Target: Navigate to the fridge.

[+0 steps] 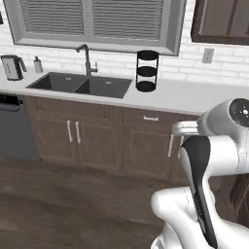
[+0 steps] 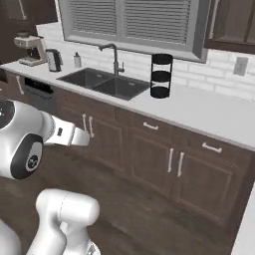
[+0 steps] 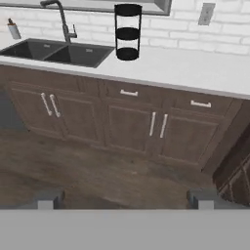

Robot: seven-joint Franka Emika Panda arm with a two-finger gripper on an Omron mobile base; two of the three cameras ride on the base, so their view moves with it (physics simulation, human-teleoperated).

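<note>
Jaws (image 3: pixel 125 197) released and carrying nothing, tucked high for travel, face dark lower cabinets (image 3: pixel 156 129) beneath a white countertop (image 3: pixel 185 68). Beyond stand a black tiered rack (image 3: pixel 127 32) and double sink (image 3: pixel 56 52). The fridge lies outside this stretch of kitchen; no legible writing anywhere.

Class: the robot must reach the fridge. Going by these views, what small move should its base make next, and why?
Probably turn the base to look for the fridge. Ahead are the sink, a black rack on the counter and brown cabinets; no tall grey double doors appear. Which way to turn can't be told. The end effector is open and empty.
</note>
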